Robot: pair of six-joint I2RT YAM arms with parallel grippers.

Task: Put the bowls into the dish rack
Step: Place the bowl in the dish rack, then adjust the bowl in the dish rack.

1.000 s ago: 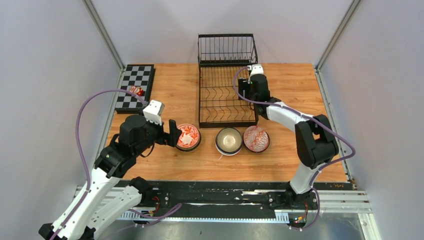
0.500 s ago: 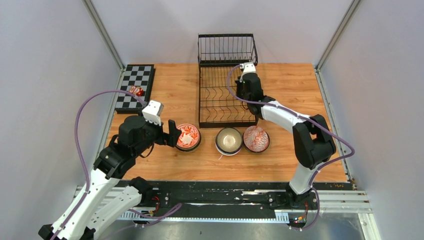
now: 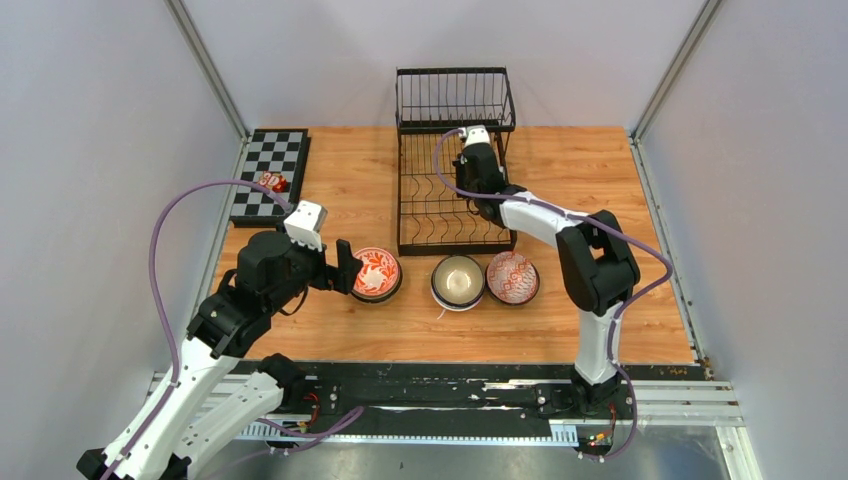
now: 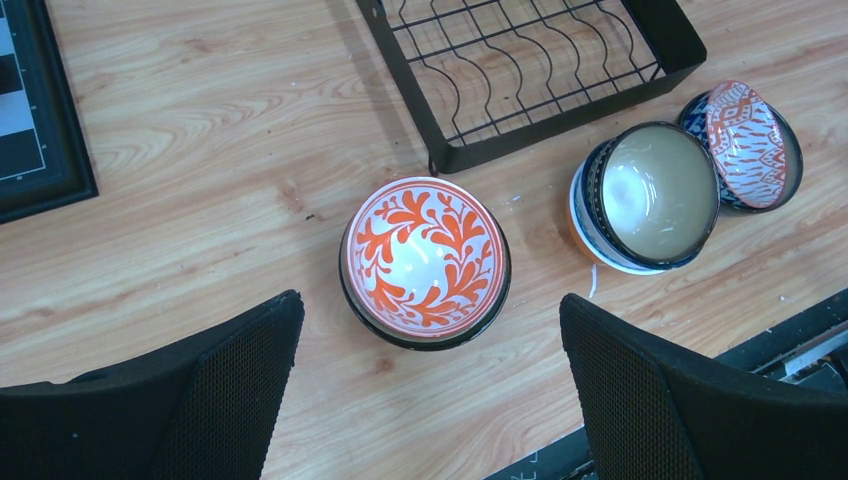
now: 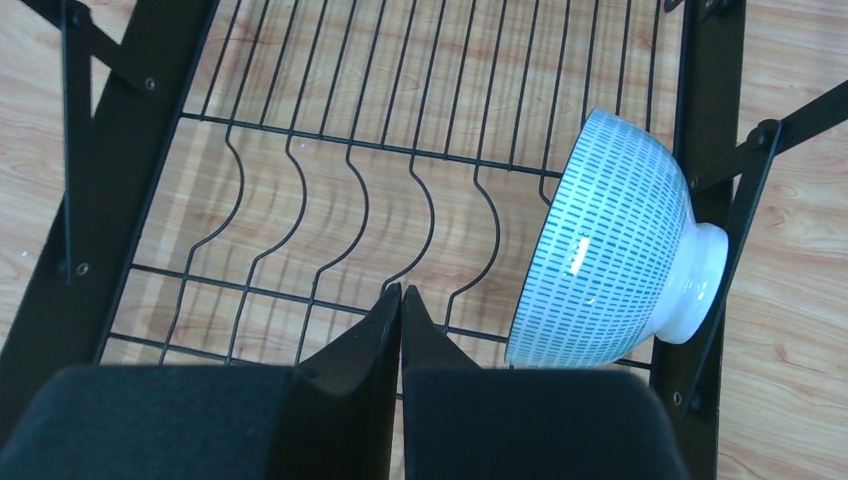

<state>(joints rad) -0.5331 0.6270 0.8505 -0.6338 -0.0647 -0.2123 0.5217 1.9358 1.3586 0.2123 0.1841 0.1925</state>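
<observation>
The left gripper (image 4: 430,303) is wide open and holds nothing. Right ahead of it, between its two black fingers (image 4: 250,350), sits the round orange-and-white flower bowl (image 4: 425,260). It is mouth up on the wooden tabletop (image 4: 200,180), just off the near left corner of the black wire dish rack (image 4: 560,125). This arm is the nearer one. The right gripper (image 5: 401,295) is squeezed tight on nothing over the rack, beside a blue-and-white striped bowl (image 5: 615,240) leaning at the rack's right edge.
</observation>
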